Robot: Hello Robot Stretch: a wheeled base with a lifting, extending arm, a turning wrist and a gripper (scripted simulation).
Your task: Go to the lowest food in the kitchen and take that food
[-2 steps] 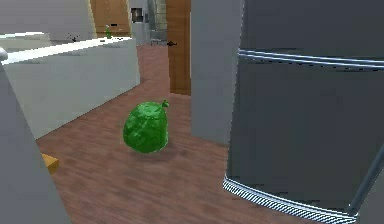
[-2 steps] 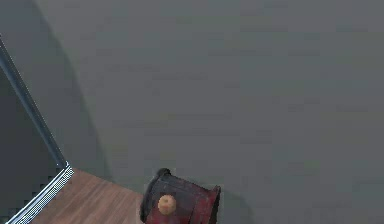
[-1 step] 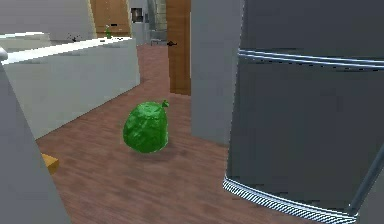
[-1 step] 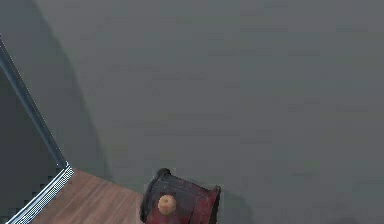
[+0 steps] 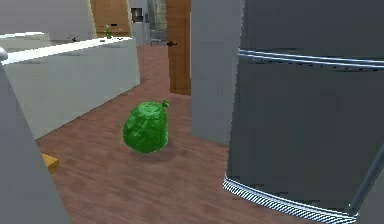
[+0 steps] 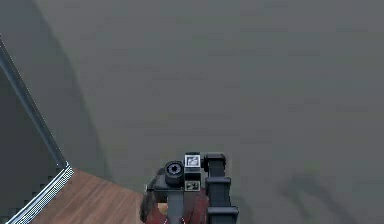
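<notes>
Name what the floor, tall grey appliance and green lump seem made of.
The floor: reddish-brown wood planks, plank seams show. The appliance: likely brushed metal, dark grey with soft sheen. The green lump: glossy, crinkled surface; leafy or plastic film, cannot tell.

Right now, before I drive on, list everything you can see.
green round thing: one, green, on the wood floor, forward view's middle left.
fridge: one, dark grey, forward view's right.
counter: one, white, forward view's left.
door: one, brown wood, forward view's top middle.
wall: one, grey, arm side view's upper part.
gripper: one, dark, arm side view's bottom middle; cannot tell whether it holds anything.
</notes>
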